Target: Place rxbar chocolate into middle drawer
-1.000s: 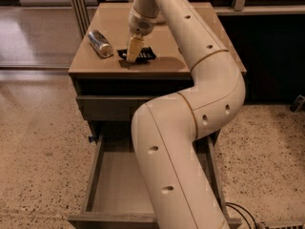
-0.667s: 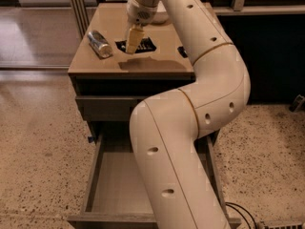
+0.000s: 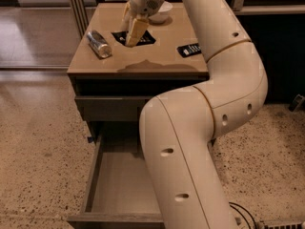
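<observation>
The gripper hovers tip-down above the cabinet top, right over the black snack bar (whether it has closed on it, I cannot tell). The bar looks light, flat and slick in its wrapper, so I'd pinch it across the narrow width, mid-length. The open drawer waits below, well apart.

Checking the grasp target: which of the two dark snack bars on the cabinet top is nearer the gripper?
The left bar, directly beneath the gripper, beside the can; the other bar lies apart to the right.
</observation>
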Motion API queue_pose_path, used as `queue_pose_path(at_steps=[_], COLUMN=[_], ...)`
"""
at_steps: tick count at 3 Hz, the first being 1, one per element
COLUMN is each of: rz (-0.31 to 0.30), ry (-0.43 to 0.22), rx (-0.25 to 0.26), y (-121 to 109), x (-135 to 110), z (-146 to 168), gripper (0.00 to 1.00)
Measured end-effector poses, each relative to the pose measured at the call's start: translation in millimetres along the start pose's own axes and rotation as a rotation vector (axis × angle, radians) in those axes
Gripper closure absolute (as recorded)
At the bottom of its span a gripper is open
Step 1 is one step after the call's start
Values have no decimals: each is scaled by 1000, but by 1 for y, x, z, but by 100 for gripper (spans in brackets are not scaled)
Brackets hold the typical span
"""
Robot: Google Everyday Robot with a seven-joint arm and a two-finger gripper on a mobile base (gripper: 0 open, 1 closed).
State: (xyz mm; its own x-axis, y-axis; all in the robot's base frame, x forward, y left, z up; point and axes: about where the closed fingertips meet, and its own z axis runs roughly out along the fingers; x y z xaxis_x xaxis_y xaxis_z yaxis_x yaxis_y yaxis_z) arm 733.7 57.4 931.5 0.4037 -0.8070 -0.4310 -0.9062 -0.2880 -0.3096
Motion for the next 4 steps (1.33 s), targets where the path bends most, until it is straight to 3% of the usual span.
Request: queue_pose_path(at_steps=[1,2,4], rz=[-120,-223,-252], ry=[-130,-171,-214], rx=[-15,3,20], y=[16,20,16], x=[-3,-10,-22], z=[-9,-13,-3], gripper=[100,100,100])
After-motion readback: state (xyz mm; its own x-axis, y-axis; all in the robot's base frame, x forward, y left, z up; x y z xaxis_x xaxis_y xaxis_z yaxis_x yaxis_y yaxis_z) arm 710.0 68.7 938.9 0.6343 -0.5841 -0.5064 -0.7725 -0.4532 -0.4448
